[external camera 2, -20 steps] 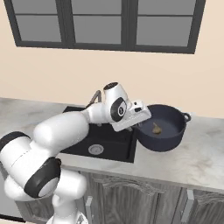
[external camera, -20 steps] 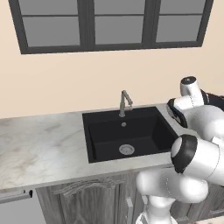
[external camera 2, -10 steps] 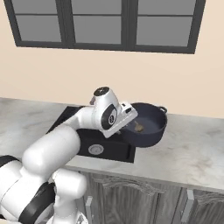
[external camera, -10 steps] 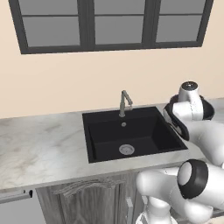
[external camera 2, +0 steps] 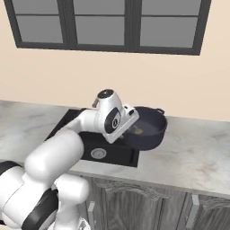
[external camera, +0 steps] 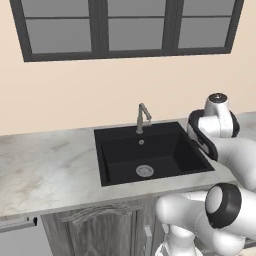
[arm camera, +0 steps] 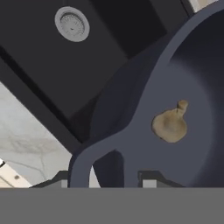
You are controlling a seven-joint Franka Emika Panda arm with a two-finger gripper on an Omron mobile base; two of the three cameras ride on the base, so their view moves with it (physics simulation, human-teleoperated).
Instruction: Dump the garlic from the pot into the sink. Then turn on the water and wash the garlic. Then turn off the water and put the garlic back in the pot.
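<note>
under a dark-framed window (external camera 2: 108, 24) on a beige wall, the marbled grey surface (external camera: 45, 172) carries the black sink (external camera: 150, 152), with its slim faucet (external camera: 142, 117) and steel drain (external camera: 144, 171). the gripper (external camera 2: 130, 128), jaws clamped on the handle, holds the dark pot (external camera 2: 148, 130) tilted at the sink's right edge. the garlic (arm camera: 169, 124) lies inside the pot.

Pretty clearly a home kitchen, rendered rather than real. There's a matte black sink (external camera: 150, 157) with a steel drain (external camera: 144, 171) and a slim grey faucet (external camera: 143, 117), set into a marble-look surface (external camera: 47, 172). Grey wood cabinet doors (external camera 2: 134, 209) with carved panels sit underneath, and a dark-framed window (external camera: 127, 27) runs along the beige wall above.
</note>
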